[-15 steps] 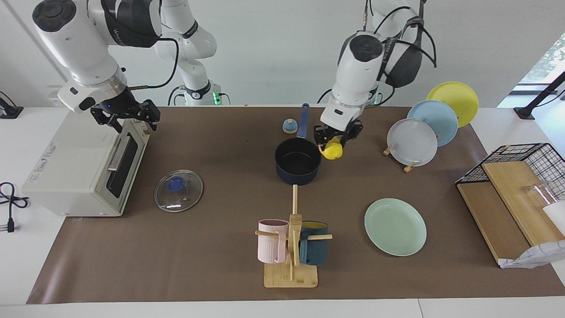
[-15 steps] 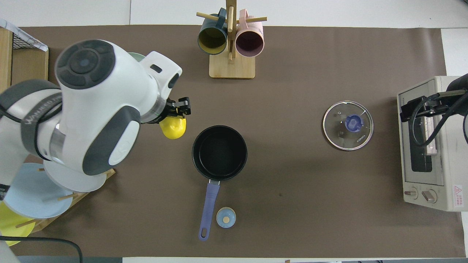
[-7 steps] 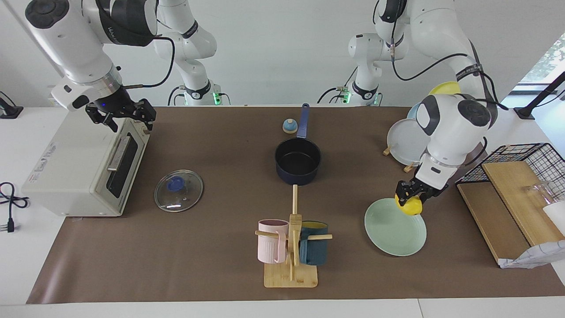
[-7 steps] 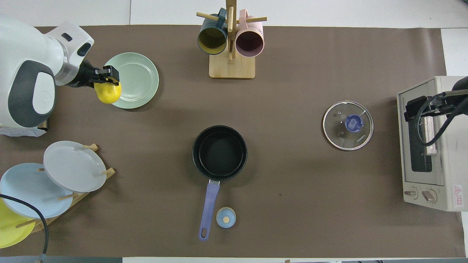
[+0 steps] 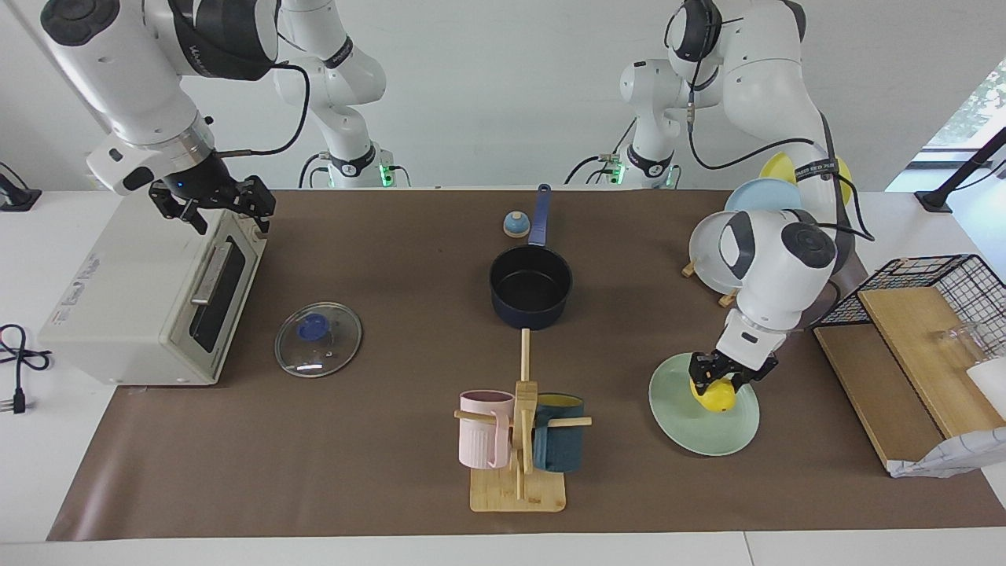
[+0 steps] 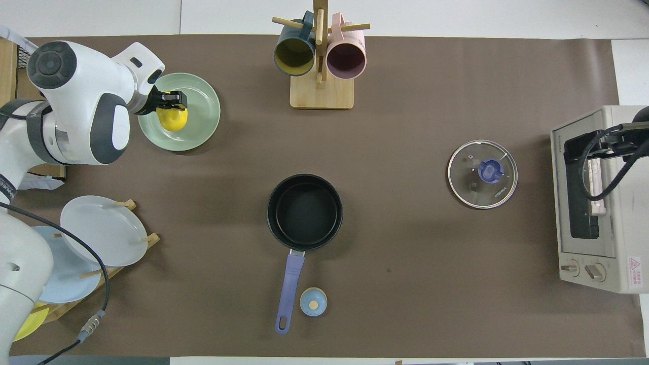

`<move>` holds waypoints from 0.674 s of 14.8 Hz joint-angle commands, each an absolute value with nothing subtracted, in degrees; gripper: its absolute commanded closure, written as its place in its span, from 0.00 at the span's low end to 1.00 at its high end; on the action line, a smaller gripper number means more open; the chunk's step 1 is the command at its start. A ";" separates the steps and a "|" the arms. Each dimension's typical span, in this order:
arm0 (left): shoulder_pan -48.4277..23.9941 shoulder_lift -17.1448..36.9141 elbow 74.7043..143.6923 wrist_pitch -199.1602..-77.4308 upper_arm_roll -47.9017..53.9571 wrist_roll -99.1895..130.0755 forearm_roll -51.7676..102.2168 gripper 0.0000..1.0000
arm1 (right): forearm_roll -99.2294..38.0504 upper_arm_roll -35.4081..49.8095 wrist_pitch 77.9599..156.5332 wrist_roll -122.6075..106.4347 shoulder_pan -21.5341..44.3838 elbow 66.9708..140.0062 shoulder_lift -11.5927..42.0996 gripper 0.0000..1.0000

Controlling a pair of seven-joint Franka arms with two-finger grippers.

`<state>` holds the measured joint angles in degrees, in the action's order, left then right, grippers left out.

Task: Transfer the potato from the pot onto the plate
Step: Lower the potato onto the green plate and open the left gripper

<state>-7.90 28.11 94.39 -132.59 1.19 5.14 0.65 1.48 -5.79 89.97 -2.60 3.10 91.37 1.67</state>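
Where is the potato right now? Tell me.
The potato is over the mint-green plate at the left arm's end of the table, held in the left gripper; the pot at mid-table is empty.

Potato point(image 5: 714, 395): small bright yellow lumpy oval, plastic look, sitting low over the plate point(image 5: 702, 424), roughly at its middle; can't tell from here whether it touches the plate surface. It's pinched from above by the left gripper point(image 5: 724, 376), fingers closed on its upper part. Plate: pale mint-green, round, shallow raised rim, flat on the brown mat, farther from the robots than the pot point(image 5: 530, 287) and off toward the left arm's end of the table, well apart from it. Pot: small round dark navy saucepan, black inside, empty, upright mid-table, long straight blue handle pointing toward the robots.
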 commanded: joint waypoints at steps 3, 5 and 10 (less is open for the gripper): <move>-8.17 27.77 97.73 -136.85 1.05 3.17 -1.05 0.55 | 0.18 -5.63 90.70 -1.41 2.98 92.02 -0.17 0.00; -8.17 27.77 97.65 -136.32 1.05 2.90 -1.05 0.00 | 0.18 -5.63 89.92 -1.67 3.08 92.20 -0.18 0.00; -7.47 23.13 93.61 -125.90 1.14 2.55 -0.27 0.00 | 0.18 -5.63 89.82 -1.58 2.81 92.20 -0.26 0.00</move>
